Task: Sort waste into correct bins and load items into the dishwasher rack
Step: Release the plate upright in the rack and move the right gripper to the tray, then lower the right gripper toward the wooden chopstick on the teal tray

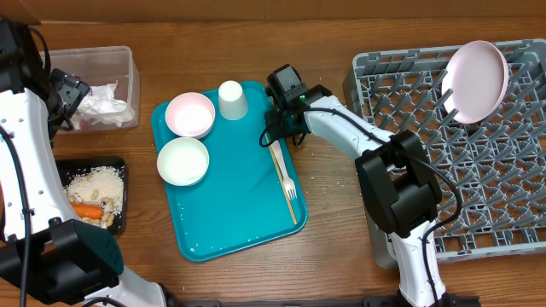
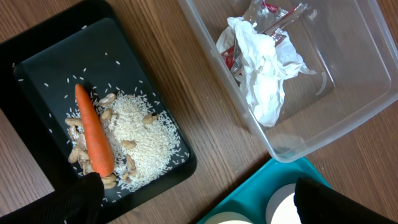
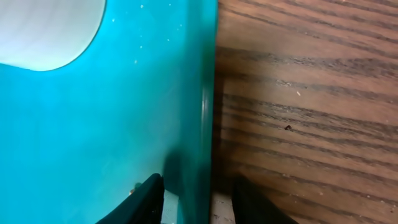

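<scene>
My right gripper [image 1: 275, 136] is low at the teal tray's right rim [image 3: 205, 93], by the top of the slim pale fork [image 1: 284, 175]. Its fingers stand apart, straddling the rim, with the fork's handle end [image 3: 173, 204] beside the inner finger. A pink bowl, a white bowl [image 1: 189, 115] [image 1: 182, 160] and a white cup [image 1: 233, 100] sit on the tray. A pink plate [image 1: 478, 78] stands in the grey dishwasher rack [image 1: 512, 188]. The clear tub [image 2: 348, 124] holds napkins [image 2: 264, 68] and a wrapper. The black tray [image 2: 37, 68] holds a carrot [image 2: 93, 134], rice and peanuts [image 2: 146, 140]. My left gripper [image 2: 205, 205] hangs open and empty above them.
The teal tray [image 1: 230, 213] lies between the bins on the left and the rack on the right. Bare wooden table [image 3: 305, 112] shows just outside the tray's rim. My right arm stretches from the rack's near corner across to the tray.
</scene>
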Tool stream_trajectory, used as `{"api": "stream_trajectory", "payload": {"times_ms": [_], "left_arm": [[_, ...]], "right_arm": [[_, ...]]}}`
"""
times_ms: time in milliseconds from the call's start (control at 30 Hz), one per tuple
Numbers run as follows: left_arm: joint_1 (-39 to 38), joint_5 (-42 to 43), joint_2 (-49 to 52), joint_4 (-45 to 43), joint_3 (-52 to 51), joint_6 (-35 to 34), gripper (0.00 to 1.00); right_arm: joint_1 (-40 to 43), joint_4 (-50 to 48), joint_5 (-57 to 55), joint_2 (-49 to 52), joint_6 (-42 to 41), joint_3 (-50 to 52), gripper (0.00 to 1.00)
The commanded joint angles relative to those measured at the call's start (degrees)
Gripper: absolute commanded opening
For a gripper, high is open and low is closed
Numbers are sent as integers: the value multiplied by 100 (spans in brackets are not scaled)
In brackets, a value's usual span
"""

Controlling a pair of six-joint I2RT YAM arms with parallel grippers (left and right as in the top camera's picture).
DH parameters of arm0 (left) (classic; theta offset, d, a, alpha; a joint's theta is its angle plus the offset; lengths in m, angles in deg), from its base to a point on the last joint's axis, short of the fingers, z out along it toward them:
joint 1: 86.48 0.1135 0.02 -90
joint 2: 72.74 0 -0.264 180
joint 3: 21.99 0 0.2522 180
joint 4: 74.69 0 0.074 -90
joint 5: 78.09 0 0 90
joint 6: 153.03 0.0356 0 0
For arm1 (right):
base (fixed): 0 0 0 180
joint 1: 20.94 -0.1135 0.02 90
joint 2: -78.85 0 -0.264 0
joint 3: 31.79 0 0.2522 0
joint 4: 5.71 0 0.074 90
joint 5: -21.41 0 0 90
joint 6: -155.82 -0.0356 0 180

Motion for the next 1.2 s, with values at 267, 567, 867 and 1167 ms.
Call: {"api": "stream_trajectory", "payload": {"times_ms": [267, 567, 867, 1167], "left_arm": [[13, -98, -15, 0, 31, 66, 100], [13, -101, -15, 0, 31, 66, 100], [13, -98, -15, 0, 31, 68, 100], [13, -98, -15, 0, 31, 66, 100]], "right_arm": [[229, 162, -151, 144, -883, -22, 16], [299, 299, -151, 140, -1325, -37, 14], [363, 382, -166, 105, -2122, -37, 4], [374, 358, -166, -175, -1475, -37, 5]]}}
